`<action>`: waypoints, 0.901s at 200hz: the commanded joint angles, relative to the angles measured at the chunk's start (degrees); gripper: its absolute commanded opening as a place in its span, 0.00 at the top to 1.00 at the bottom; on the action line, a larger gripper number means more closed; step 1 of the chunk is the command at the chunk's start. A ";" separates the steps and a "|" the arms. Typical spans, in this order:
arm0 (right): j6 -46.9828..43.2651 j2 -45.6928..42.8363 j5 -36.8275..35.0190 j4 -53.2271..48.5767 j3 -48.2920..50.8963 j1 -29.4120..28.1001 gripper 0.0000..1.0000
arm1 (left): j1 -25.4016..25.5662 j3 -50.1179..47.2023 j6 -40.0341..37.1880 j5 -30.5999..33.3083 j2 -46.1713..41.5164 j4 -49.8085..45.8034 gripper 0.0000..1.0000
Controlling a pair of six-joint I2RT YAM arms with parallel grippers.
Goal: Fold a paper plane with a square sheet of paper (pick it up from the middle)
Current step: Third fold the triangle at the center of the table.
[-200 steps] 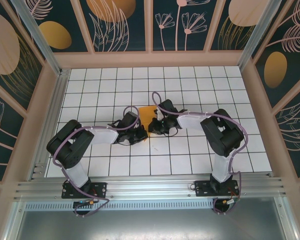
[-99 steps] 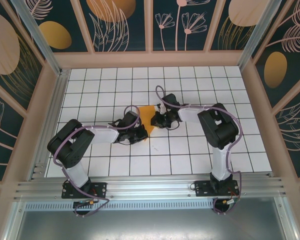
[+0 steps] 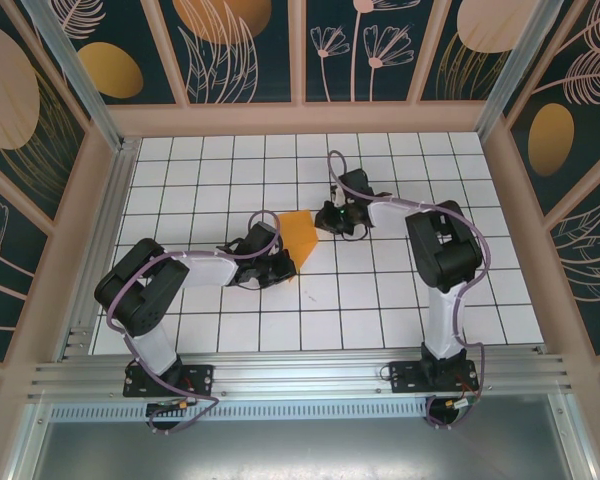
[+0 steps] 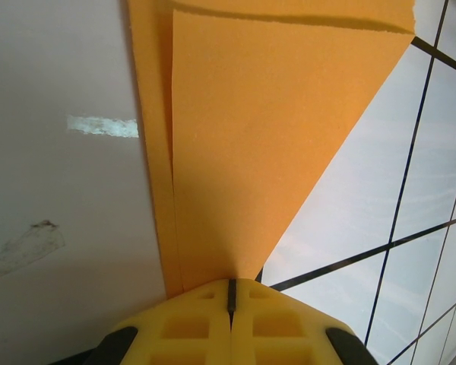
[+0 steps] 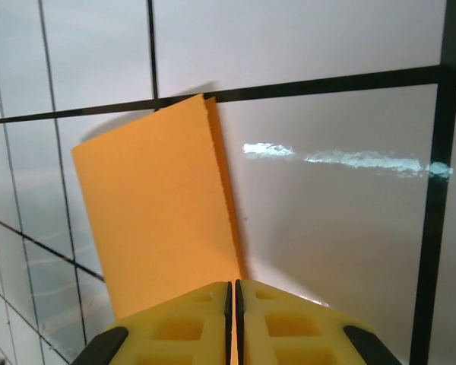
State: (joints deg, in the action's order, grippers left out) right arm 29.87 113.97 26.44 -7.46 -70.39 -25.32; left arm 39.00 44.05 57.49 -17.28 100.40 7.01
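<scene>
The sheet of paper [image 3: 300, 235] is orange and folded into a tapering shape with layered edges, lying flat on the white tiles at mid-table. Its narrow near tip runs into my left gripper [image 3: 288, 264], which is shut on it. In the left wrist view the paper [image 4: 251, 152] fans out from the closed yellow fingertips of the left gripper [image 4: 231, 283]. My right gripper [image 3: 326, 220] sits just right of the paper's far right edge, jaws slightly open. In the right wrist view the paper [image 5: 159, 220] lies just ahead and left of the right gripper [image 5: 233, 285], with nothing visibly pinched.
The white tiled table [image 3: 380, 300] has black grid lines and is boxed in by wooden walls [image 3: 500, 200] on three sides. A metal rail [image 3: 300, 375] runs along the near edge, with the arm bases bolted to it.
My right gripper has slid back and to the right, off the top of the paper to beside its far edge, uncovering more of it. The left gripper has stayed put on the tip.
</scene>
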 commanded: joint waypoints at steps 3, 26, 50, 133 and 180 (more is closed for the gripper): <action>-0.61 -7.56 1.05 1.08 4.44 -2.12 0.85 | -0.40 -2.57 -0.81 7.04 3.47 -12.37 0.94; 0.43 -7.64 1.87 1.01 8.32 -5.30 0.85 | -0.35 -2.57 -0.58 7.26 3.14 -12.13 0.94; 1.49 -5.30 2.79 1.73 8.89 -5.73 0.86 | -0.37 -2.57 -0.41 7.34 2.71 -11.75 0.93; 2.26 1.01 -2.32 -1.75 4.95 -4.70 0.86 | -0.34 -2.79 -0.36 7.72 1.40 -11.66 0.93; 2.73 2.52 -2.86 -3.65 4.14 -5.09 0.86 | -0.30 -3.26 -3.46 3.56 -1.84 -9.36 0.90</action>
State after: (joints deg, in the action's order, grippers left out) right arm 31.97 113.43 28.53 -7.75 -65.19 -30.92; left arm 39.07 43.94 57.06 -14.90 99.31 6.00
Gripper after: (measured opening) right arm 0.138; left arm 0.088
